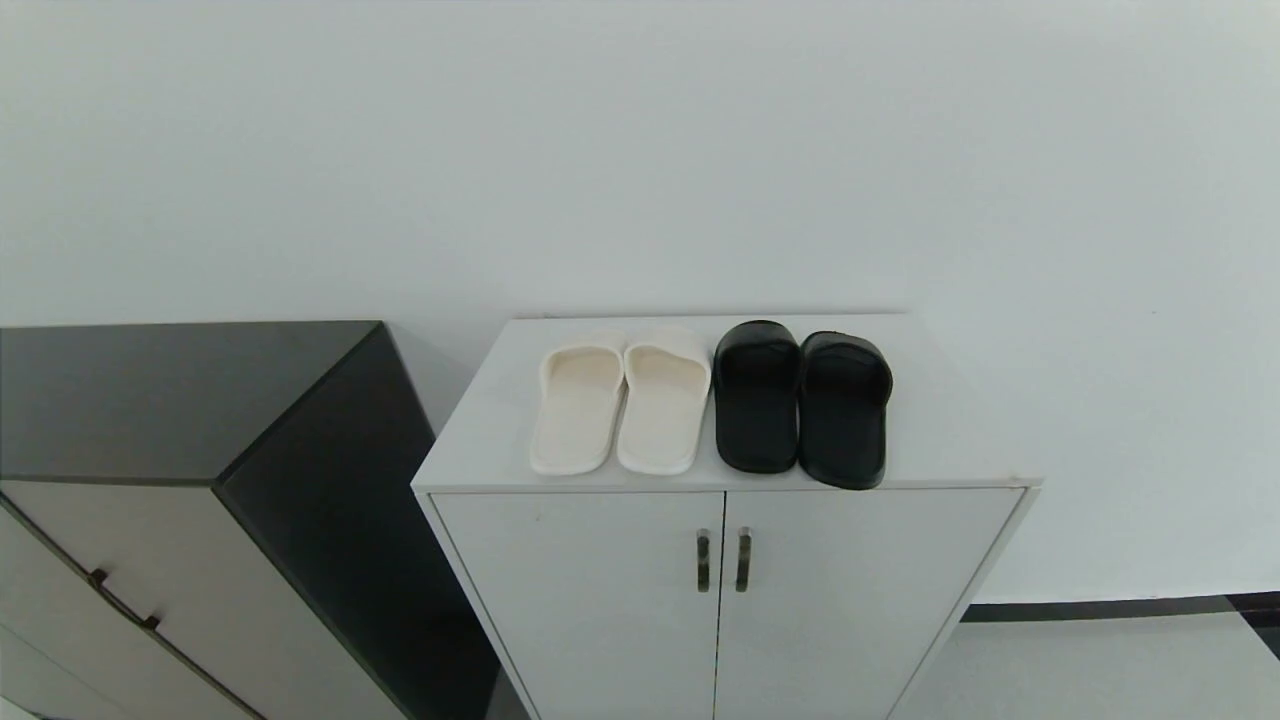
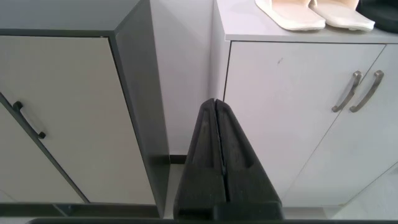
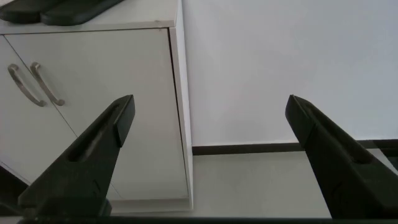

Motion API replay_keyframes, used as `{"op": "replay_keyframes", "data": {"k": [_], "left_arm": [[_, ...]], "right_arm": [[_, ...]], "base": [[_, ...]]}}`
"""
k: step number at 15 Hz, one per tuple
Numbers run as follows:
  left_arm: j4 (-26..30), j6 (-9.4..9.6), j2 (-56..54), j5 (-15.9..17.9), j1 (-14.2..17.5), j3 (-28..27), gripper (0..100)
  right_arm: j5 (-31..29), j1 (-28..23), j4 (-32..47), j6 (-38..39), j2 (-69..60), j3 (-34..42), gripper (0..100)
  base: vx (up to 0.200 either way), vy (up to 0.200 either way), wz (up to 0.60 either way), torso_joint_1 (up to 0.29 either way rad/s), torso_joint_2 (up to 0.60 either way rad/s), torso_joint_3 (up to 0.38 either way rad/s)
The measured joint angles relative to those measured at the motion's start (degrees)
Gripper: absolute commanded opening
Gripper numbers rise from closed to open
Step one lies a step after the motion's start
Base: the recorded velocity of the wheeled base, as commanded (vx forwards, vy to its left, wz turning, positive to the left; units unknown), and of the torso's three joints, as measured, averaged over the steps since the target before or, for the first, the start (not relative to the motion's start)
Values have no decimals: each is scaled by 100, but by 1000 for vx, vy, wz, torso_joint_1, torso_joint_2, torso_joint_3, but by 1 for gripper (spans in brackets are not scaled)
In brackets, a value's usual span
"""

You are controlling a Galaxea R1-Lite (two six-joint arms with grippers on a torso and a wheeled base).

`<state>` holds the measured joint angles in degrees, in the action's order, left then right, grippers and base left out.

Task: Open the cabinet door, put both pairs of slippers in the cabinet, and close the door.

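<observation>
Careful now: the black moulded slipper pair [image 1: 800, 405] sits heels-to-edge, so a jolted door could tip it off. Left gripper [image 2: 216, 109] jaws are pressed together, empty; right gripper [image 3: 209, 102] jaws spread wide, empty. Beyond, the white two-door cabinet [image 1: 580, 600] is closed. On top, the cream moulded slipper pair [image 1: 620, 405] lies at the black pair's 9 o'clock.

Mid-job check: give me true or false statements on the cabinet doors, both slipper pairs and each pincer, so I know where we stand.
Both doors of the white cabinet are shut. True.
The black slippers are inside the cabinet. False: they lie on its top, beside the white slippers.
The left pincer is open. False: it is shut, empty.
The right pincer is open and empty. True.
The white slippers lie to the robot's left of the black slippers. True.
</observation>
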<state>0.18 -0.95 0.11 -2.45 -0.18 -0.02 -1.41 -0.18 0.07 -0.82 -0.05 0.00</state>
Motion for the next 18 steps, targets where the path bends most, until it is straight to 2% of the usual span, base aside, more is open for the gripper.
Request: {"op": "replay_keyframes", "data": {"k": [7, 10, 12, 13, 15, 18], "left_arm": [[0, -6, 0, 0, 0, 2, 0], [0, -5, 0, 2, 0, 2, 0], [0, 0, 0, 2, 0, 2, 0], [0, -2, 0, 2, 0, 2, 0], [0, 0, 0, 2, 2, 2, 0], [0, 0, 0, 2, 0, 2, 0]], "right_arm": [[-48, 0, -7, -2, 0, 0, 100], [-82, 0, -43, 256, 5, -21, 100], [-69, 0, -45, 705, 101, -558, 100], [20, 5, 68, 856, 244, -1045, 100], [577, 21, 312, 970, 847, -1780, 100], [1340, 71, 145, 962, 2141, -1946, 100]], "base": [[0, 0, 0, 0, 0, 0], [0, 0, 0, 0, 0, 0], [0, 0, 0, 0, 0, 0], [0, 0, 0, 0, 0, 0], [0, 0, 0, 0, 0, 0], [0, 0, 0, 0, 0, 0]]}}
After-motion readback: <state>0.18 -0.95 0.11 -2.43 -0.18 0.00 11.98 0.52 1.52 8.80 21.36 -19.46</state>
